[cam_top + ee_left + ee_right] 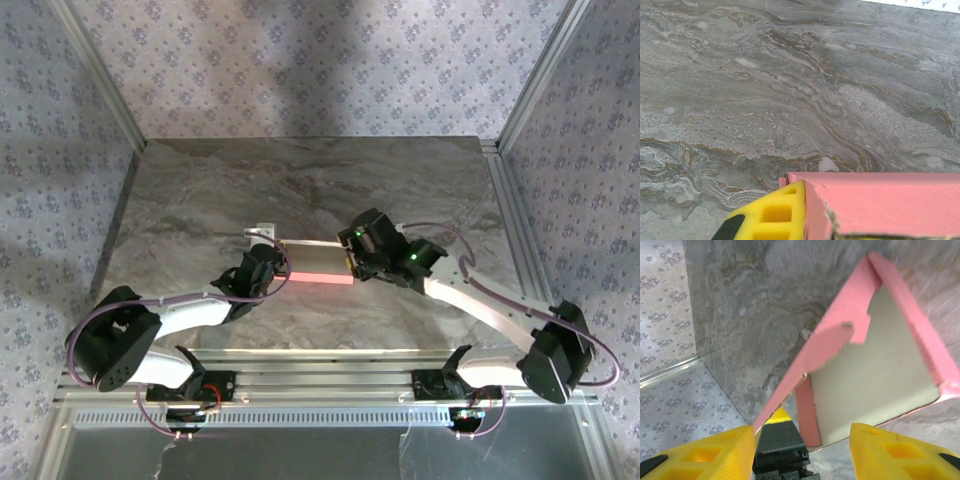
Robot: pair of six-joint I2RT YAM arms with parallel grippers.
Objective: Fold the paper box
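The paper box (320,268) is a slim pink box lying lengthwise between the two arms at the middle of the table. My left gripper (270,266) is shut on its left end. In the left wrist view one yellow finger (771,214) presses against the pink end wall (880,200), and the other finger is hidden by the box. My right gripper (356,262) is at the right end, which stands open and shows a pale inside (880,365) and loose pink flaps (832,340). The right gripper (802,452) is open, its fingers (705,455) wide apart on either side of that end.
The small white piece (262,232) just behind the box's left end is a bracket on my left gripper, above the grey marble table. Patterned walls and metal frame rails (515,200) enclose the table on the left, back and right.
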